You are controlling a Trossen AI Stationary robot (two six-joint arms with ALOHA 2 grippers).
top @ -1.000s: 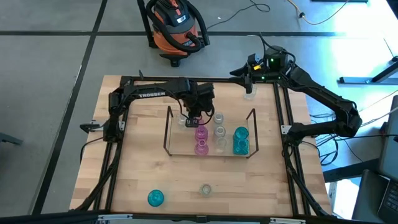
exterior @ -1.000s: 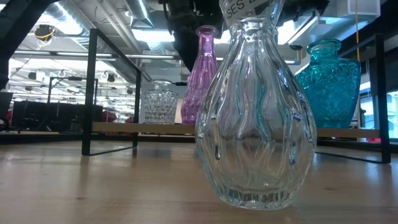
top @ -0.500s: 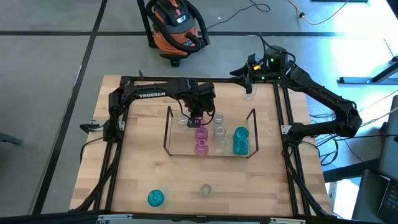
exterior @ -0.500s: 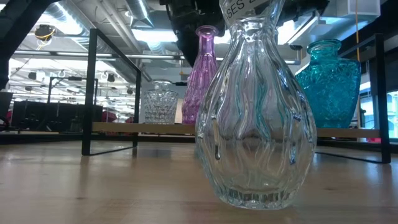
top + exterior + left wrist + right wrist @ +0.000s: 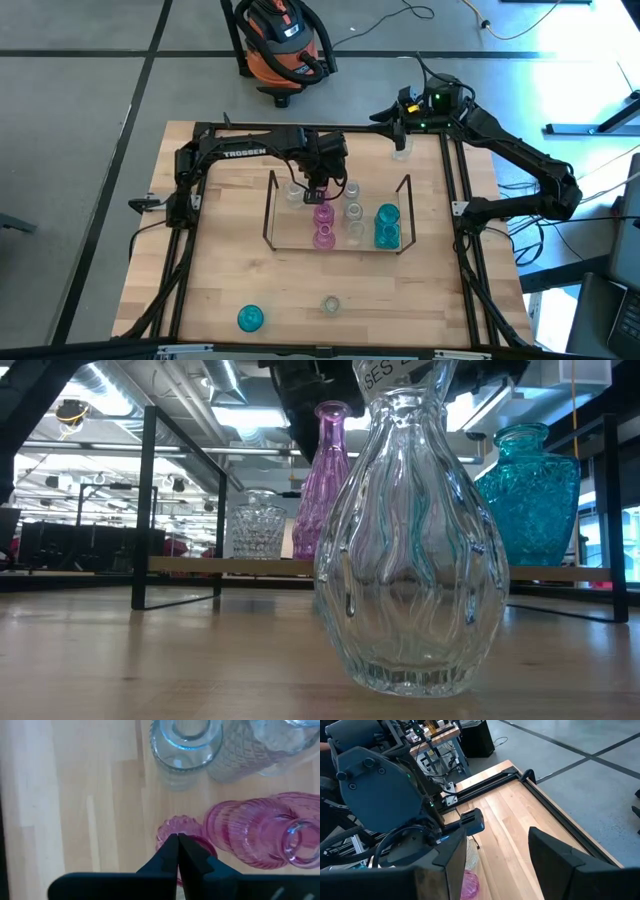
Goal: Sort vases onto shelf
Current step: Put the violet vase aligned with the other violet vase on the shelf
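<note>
Nearest, unsorted on bare wood: ribbed clear vase [image 5: 410, 560], bulbous and narrow-necked. Beyond, on the wire shelf [image 5: 268, 210]: fluted pink vase [image 5: 325, 490], textured teal vase [image 5: 528, 500]. Hardly moved since a second ago, and not placing anything. Left gripper [image 5: 177, 842] pinched together just above pink glass. Farthest, right gripper [image 5: 498, 837] spread apart, idle.

The left arm [image 5: 245, 152] bears white "TROSSEN"; a label [image 5: 392, 372] overhead reads "SES 2".
</note>
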